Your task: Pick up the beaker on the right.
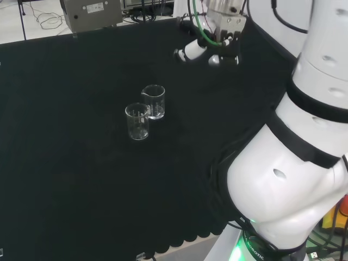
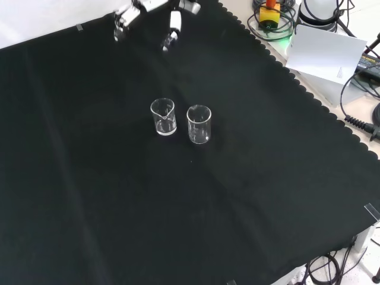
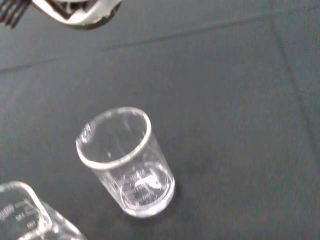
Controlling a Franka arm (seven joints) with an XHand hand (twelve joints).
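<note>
Two small clear glass beakers stand upright and side by side near the middle of the black cloth (image 2: pixel 89 208) that covers the bench, well away from its scalloped edges; neither appears to hold anything. In the front view the beaker on the right (image 2: pixel 199 124) is a straight-walled one, and its neighbour, the second clear beaker (image 2: pixel 163 116) with a visible pouring lip, stands just beside it; the two do not touch. The black and white hand (image 1: pixel 209 50) hovers above the cloth toward its far edge in the head view, well apart from both beakers, fingers relaxed and spread, holding nothing. By this showing the task is at its start: the approach, the grasp and the lift are all left to do. In the wrist view one beaker (image 3: pixel 127 162) sits whole while the other is cut off at the corner.
</note>
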